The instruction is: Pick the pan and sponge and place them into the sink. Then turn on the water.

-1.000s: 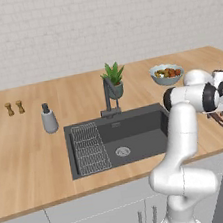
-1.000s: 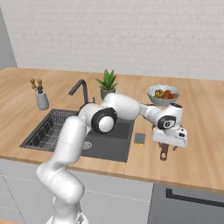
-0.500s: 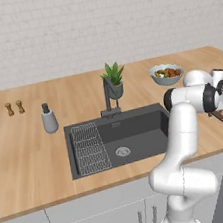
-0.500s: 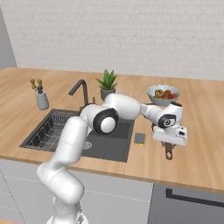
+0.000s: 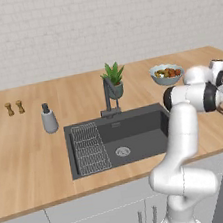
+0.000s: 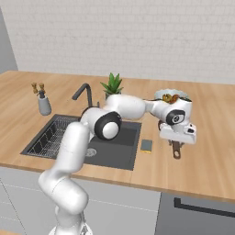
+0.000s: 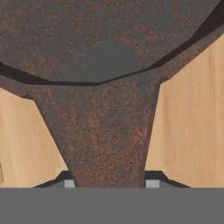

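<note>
The pan (image 7: 109, 57) is held just above the wooden counter (image 5: 28, 146) to the right of the sink (image 5: 136, 130), under the robot's hand. In the hand view its rusty dark brown bowl spreads across the top and its handle (image 7: 109, 140) narrows down between the two finger tips, which sit against its sides: the gripper (image 7: 109, 183) is closed on the handle where it meets the bowl. From the right base view the hand covers the bowl, and the handle's end pokes out below it toward the counter's front edge. The sponge (image 6: 146, 145) lies flat just left of the hand, beside the sink's right rim. A bowl of food (image 6: 170, 96) stands behind the hand, partly hidden by the arm. Behind the sink stand the dark faucet (image 5: 108, 96) and a potted plant (image 5: 114, 80). A grey bottle (image 5: 48, 119) and two small shakers (image 5: 14, 108) stand to the sink's left. A wire rack (image 5: 89, 147) lies in the basin's left part.
</note>
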